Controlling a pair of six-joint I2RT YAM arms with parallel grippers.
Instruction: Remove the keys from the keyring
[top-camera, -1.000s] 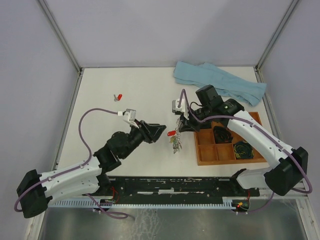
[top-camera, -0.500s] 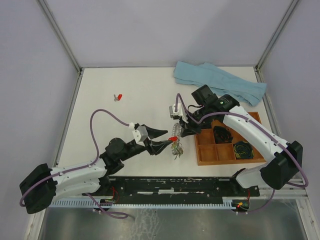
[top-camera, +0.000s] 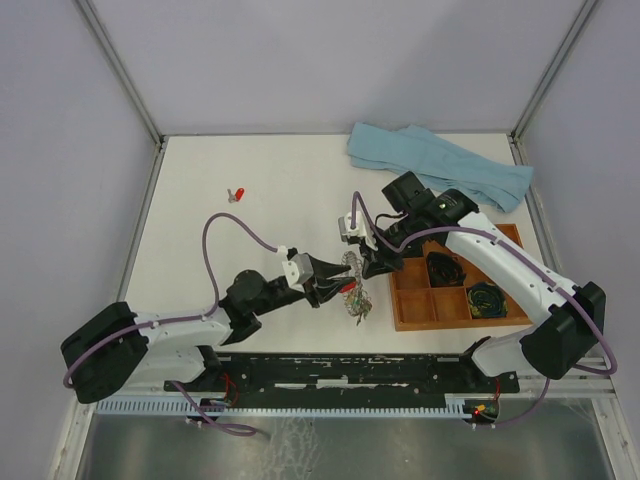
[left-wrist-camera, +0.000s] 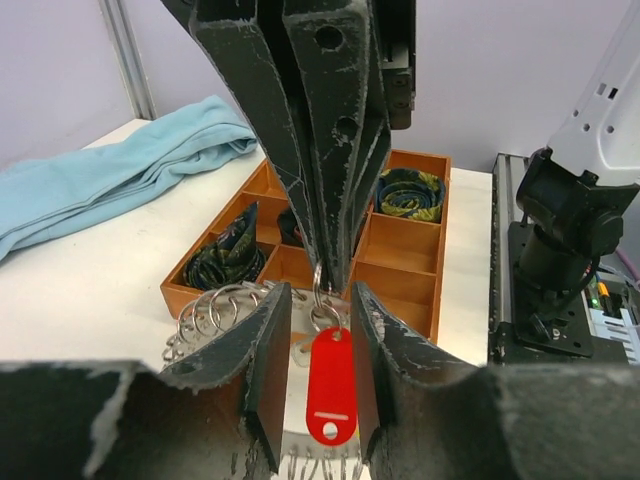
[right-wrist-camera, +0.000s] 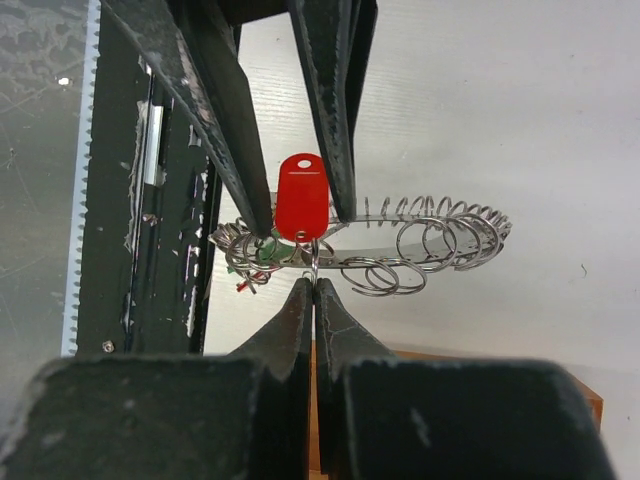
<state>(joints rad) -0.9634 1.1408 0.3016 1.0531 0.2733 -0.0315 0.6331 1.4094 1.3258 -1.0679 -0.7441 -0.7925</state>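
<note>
The silvery metal keyring (right-wrist-camera: 440, 228), fringed with small wire loops, hangs near the bench's near edge, just beside the orange wooden compartment tray (top-camera: 400, 322). The right tool (right-wrist-camera: 313, 285) is pinched together on one loop carrying a red plastic key tag (left-wrist-camera: 331, 385). The left tool (left-wrist-camera: 320, 300) flanks that tag with its jaws apart, a gap showing on one side.

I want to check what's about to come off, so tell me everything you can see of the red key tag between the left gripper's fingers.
The red key tag is a small, glossy, plastic-looking oblong with rounded ends and a hole at its free end. It sits between the left gripper's fingers, a gap showing on one side. Its other end hangs on a small keyring loop that the shut right gripper pinches.
</note>
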